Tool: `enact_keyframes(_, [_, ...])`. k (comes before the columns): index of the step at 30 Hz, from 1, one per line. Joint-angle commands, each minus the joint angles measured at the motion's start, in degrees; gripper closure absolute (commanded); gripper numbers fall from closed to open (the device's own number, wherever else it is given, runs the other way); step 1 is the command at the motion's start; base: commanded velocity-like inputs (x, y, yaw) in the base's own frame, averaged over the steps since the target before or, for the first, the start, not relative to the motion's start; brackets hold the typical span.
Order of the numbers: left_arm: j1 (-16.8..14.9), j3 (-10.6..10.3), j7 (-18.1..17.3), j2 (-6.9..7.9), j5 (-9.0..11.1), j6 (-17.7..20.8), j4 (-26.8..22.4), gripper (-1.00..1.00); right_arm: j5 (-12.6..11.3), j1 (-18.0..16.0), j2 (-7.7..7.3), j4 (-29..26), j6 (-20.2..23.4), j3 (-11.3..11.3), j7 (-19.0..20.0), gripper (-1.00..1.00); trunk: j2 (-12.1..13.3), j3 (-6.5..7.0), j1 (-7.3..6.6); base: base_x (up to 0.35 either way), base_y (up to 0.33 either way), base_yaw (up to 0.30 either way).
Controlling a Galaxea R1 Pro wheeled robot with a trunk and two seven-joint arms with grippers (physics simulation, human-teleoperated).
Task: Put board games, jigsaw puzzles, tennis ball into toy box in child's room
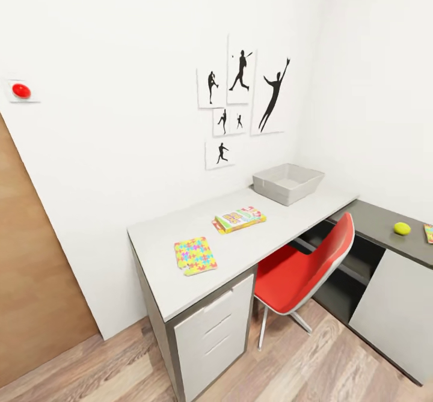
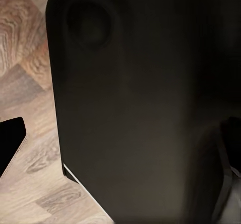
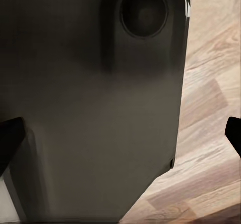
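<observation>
The jigsaw puzzle (image 1: 195, 255) lies flat near the tabletop (image 1: 264, 234) front edge: thin, stiff, light, so I would pinch its edge. The toy box (image 1: 287, 182) sits far back. Whether either claw is clenched, I cannot tell.

At three o'clock in the head view, a patterned flat piece (image 1: 429, 232) on the dark lower table (image 1: 385, 222) is cut by the picture's edge, so its kind cannot be told. The printing on the board game (image 1: 240, 219) is too small to read. The red chair (image 1: 307, 270) hides the table's underside behind it.
</observation>
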Motion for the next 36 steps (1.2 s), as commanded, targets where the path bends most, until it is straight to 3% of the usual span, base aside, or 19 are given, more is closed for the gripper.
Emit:
enact_keyframes(1, [0.0,0.0,0.0,0.01,0.0,-0.5,0.0,-1.00,0.0,0.0,0.05,0.0,-0.2,0.0,0.0,-1.00,0.4,0.10,-0.23,0.000,0.000,-0.193])
enact_keyframes(17, [0.0,0.0,0.0,0.17,-0.1,-1.5,0.0,-1.00,0.1,0.0,0.28,0.0,-0.2,0.0,-0.2,-1.00,6.8,2.16,-3.74,0.000,0.000,-0.142])
enact_keyframes(36, [0.0,-0.1,0.0,0.26,-0.1,-1.5,0.0,-1.00,0.3,0.0,0.14,-0.3,-0.4,0.0,-0.3,-1.00,14.4,5.44,-7.91,0.000,0.000,-0.016])
